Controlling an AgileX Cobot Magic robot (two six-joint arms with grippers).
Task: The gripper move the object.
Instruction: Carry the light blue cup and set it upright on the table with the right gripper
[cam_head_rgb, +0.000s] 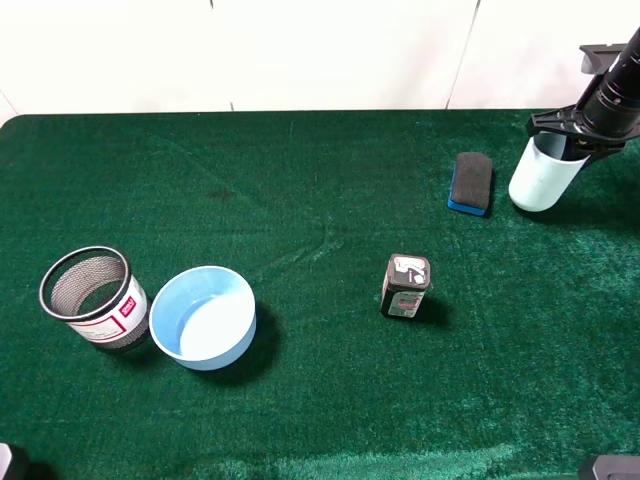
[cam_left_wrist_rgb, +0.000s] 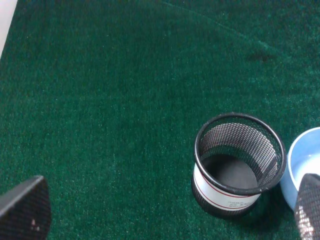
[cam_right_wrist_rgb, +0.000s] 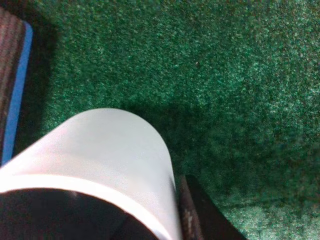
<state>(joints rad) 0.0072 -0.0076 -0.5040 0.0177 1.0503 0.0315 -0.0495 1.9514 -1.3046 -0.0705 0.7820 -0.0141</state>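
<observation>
cup (cam_head_rgb: 543, 178): far right of the table (cam_head_rgb: 300, 420), just beside the eraser (cam_head_rgb: 471, 183); long axis tilted, mouth up toward the claw
right claw (cam_head_rgb: 572, 135): the nearer one, pinching the cup's rim from above
right arm: slants in from the far right corner
left claw (cam_left_wrist_rgb: 167, 212): spread wide, well apart, by the mesh cup (cam_left_wrist_rgb: 237, 162)

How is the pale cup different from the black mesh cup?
The pale cup is solid plastic; the black mesh cup is see-through wire with a white label. The pale cup is slimmer; the mesh cup is wider. The right hand grips the pale cup; the mesh cup stands free. Both lack handles.
</observation>
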